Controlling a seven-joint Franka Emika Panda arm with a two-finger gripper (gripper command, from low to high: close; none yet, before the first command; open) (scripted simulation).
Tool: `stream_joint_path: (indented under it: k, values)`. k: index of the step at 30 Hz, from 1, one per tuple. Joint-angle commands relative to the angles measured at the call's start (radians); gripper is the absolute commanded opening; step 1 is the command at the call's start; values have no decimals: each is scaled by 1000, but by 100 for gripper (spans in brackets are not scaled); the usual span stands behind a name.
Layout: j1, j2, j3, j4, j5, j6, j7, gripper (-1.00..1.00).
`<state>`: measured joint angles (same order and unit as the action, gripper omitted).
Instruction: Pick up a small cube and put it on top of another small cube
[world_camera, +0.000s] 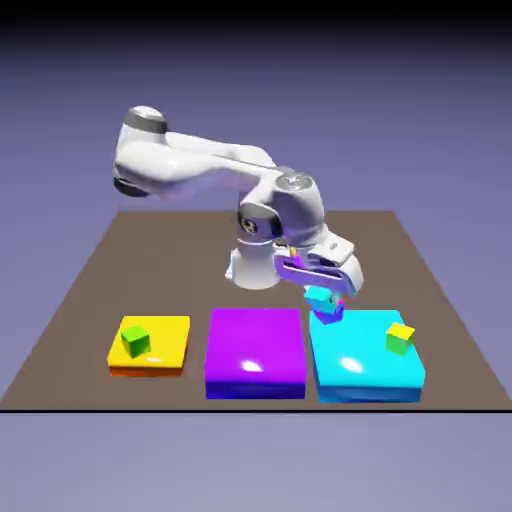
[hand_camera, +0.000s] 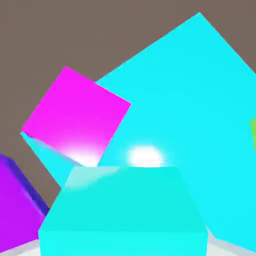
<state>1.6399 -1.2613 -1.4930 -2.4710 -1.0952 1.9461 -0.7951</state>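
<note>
The brown table carries three flat slabs along the lower part of the exterior view: a yellow slab at lower left, a purple slab in the middle and a cyan slab at lower right. The white arm bends down from upper left so its gripper hangs over the cyan slab's upper-left corner. The jaws pinch the small teal cube, which fills the hand view's bottom, lifted clear for carrying. A magenta cube sits just beneath. The target, the all-green cube, waits on the yellow slab; a yellow-topped cube rests on cyan.
</note>
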Motion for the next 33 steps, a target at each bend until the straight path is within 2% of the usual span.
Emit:
stream_joint_path:
  k: [1,16,25,33]
  values:
    - [-36,9,4,6,6,3,-43,-100]
    - [-579,146,62,94,101,39,-685,-100]
    - [-807,196,68,121,60,46,-1077,-100]
    - [-731,103,-14,64,-164,108,-1425,-100]
